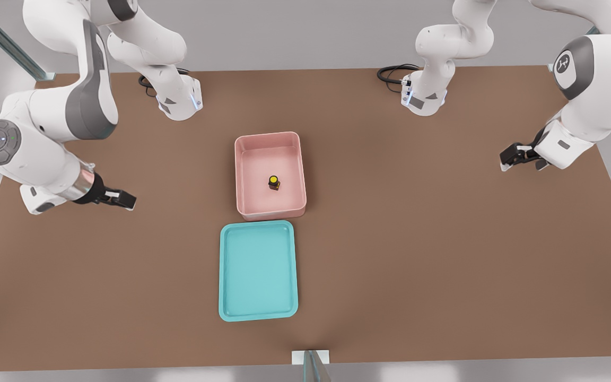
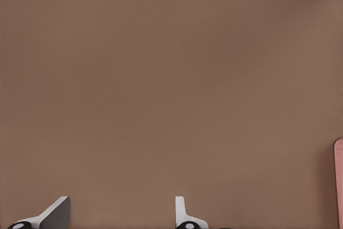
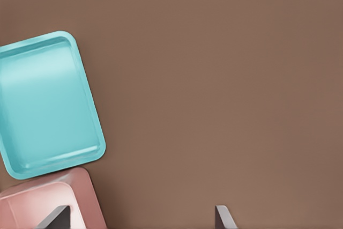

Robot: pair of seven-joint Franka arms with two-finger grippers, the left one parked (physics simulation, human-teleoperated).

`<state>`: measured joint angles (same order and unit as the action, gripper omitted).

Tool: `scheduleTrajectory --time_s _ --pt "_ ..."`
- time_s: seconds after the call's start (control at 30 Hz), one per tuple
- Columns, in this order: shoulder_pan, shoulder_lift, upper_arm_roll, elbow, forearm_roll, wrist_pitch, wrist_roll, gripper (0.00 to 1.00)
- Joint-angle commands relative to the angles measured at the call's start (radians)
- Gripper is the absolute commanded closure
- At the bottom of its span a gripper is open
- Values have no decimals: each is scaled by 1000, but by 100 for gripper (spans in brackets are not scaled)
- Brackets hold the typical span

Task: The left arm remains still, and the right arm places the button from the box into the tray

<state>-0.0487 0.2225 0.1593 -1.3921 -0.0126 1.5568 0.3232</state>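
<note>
Nearest you lies the tray (image 1: 258,270), bare, its far short end just beside the box (image 1: 270,175). Your gripper (image 1: 120,199) hangs empty over the table (image 1: 443,254) at the front view's left, fingers spread apart as the left wrist view shows, well apart from the box. From it, the button (image 1: 273,182) sits toward the front view's right, upright on the box floor, clear of every wall. Box and tray run lengthwise in one line, so the carry should be short, over one low wall
</note>
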Motion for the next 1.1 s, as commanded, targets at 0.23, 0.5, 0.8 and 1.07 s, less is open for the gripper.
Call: scheduleTrajectory --time_s 0.23,0.5,0.8,1.07 --pt "377 206 26 -71 26 -35 -58 0" --pt "720 29 -144 -682 174 548 844 0" --pt "810 160 -147 -683 261 865 1039 0" --pt "837 182 -147 -748 253 976 1002 0"
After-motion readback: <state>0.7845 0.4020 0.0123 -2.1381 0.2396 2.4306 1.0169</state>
